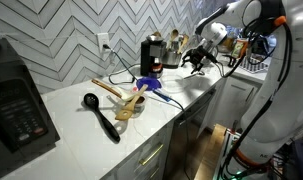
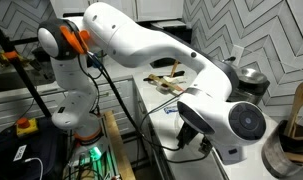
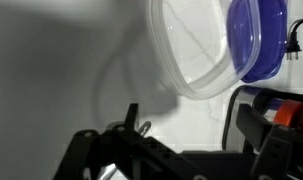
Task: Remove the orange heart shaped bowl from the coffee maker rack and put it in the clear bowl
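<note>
In the wrist view the clear bowl (image 3: 191, 55) lies on the white counter at the top, with a blue dish (image 3: 256, 40) overlapping its right side. A small patch of the orange heart shaped bowl shows at the right edge among the dark parts of the coffee maker; the rack itself is not distinct. My gripper (image 3: 191, 128) is open and empty, with bare counter between its fingers. In an exterior view the gripper (image 1: 196, 60) hovers above the counter beside the black coffee maker (image 1: 151, 52). I cannot make out the clear bowl there.
A black microwave (image 1: 16, 100) stands at the counter's end. A black ladle (image 1: 101, 115), a wooden spoon (image 1: 126, 105) and the blue dish (image 1: 149, 85) lie mid-counter. A black cable (image 3: 231, 110) runs near the coffee maker. The arm fills the exterior view (image 2: 161, 45) but the gripper shows below the wrist.
</note>
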Robot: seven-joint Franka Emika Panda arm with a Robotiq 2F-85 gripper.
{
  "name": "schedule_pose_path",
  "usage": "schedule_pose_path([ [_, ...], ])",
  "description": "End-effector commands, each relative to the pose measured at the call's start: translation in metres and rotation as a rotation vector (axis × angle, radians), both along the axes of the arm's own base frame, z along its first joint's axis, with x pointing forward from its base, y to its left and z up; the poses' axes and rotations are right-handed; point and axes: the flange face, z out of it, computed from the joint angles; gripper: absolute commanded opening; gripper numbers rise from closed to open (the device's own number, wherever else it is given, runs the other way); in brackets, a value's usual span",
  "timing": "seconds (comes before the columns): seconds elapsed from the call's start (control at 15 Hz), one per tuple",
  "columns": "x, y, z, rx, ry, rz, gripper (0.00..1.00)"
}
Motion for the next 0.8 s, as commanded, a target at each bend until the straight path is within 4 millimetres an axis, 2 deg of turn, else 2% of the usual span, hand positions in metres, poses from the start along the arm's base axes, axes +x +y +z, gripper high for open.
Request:
schedule_pose_path([
  [0.0,0.012,0.003,-0.006,-0.004,-0.115,0.055,1.0],
  [0.27,0.034,0.006,-0.012,0.003,-0.315,0.141,1.0],
  [0.47,0.042,-0.002,-0.016,0.004,-0.447,0.138,1.0],
  [0.73,0.051,-0.011,-0.031,0.03,-0.49,0.111,1.0],
])
